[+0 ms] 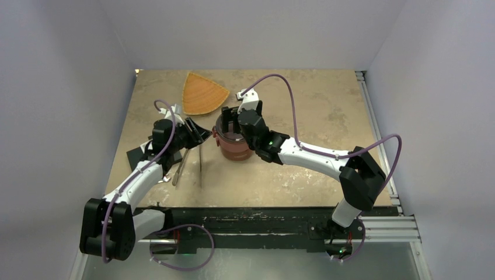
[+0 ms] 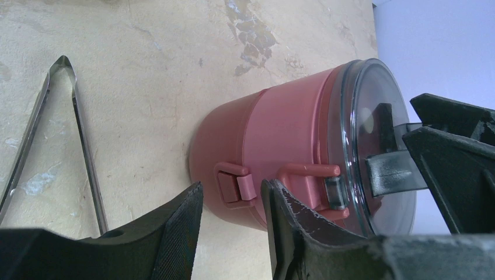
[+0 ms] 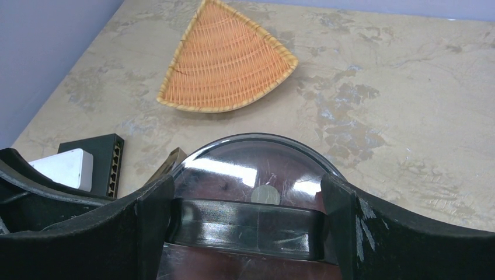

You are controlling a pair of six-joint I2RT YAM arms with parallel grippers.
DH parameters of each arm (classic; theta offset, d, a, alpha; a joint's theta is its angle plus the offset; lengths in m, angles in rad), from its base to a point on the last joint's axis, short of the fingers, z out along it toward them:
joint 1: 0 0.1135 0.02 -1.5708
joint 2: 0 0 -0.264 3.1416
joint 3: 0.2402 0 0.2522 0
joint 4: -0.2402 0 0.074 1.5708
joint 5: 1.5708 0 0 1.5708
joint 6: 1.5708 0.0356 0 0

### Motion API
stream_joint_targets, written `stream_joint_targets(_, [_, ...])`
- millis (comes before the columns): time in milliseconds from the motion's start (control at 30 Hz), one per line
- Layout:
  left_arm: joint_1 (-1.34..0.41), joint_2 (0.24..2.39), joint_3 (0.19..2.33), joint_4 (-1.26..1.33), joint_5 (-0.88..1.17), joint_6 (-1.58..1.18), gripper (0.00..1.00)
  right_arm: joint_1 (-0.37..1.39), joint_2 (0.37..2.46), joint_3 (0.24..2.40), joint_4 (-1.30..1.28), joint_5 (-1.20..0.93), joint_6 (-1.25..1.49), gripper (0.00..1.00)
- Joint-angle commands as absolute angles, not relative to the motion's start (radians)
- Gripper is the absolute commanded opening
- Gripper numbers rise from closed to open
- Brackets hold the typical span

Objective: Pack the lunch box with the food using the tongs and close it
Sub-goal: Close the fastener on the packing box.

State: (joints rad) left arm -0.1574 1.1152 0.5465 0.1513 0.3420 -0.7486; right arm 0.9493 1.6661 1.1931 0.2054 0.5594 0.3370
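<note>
lunch box [image 2: 280, 134] contents blurred under smoky lid [image 3: 251, 163]; right tool [image 3: 248, 224] clamps lid, left tool [image 2: 232, 195] part-open. Mottled beige counter [image 3: 408, 116], pale walls [image 1: 52, 87].

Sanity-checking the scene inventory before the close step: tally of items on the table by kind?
lunch box, lid on: 1
metal tongs: 1
orange wicker tray: 1
black box with ports: 1
white box: 1
Total: 5

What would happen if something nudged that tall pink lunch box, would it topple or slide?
The lunch box stands fairly tall on a round base, so a high shove might tip it. Once down, its round wall would probably roll. Its glossy clear lid looks slippery to grip.
</note>
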Motion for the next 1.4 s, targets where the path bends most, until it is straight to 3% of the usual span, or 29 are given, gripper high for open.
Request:
stream_joint_targets(0, [-0.168, 1.144, 0.550, 0.256, 0.388, -0.769, 0.42, 0.954, 1.753, 1.106, -0.077, 0.537, 0.403, 0.80])
stream_joint_targets(533, [-0.248, 1.271, 0.705, 0.205, 0.360, -0.690, 0.37, 0.967, 1.756, 1.072, -0.039, 0.549, 0.386, 0.77])
stream_joint_targets(933, [-0.337, 1.397, 0.903, -0.071, 0.250, -0.517, 0.28, 0.997, 1.782, 1.063, -0.021, 0.577, 0.374, 0.76])
stream_joint_targets(1367, [-0.389, 1.454, 0.947, -0.016, 0.236, -0.555, 0.20, 1.021, 1.814, 1.050, -0.005, 0.562, 0.386, 0.72])
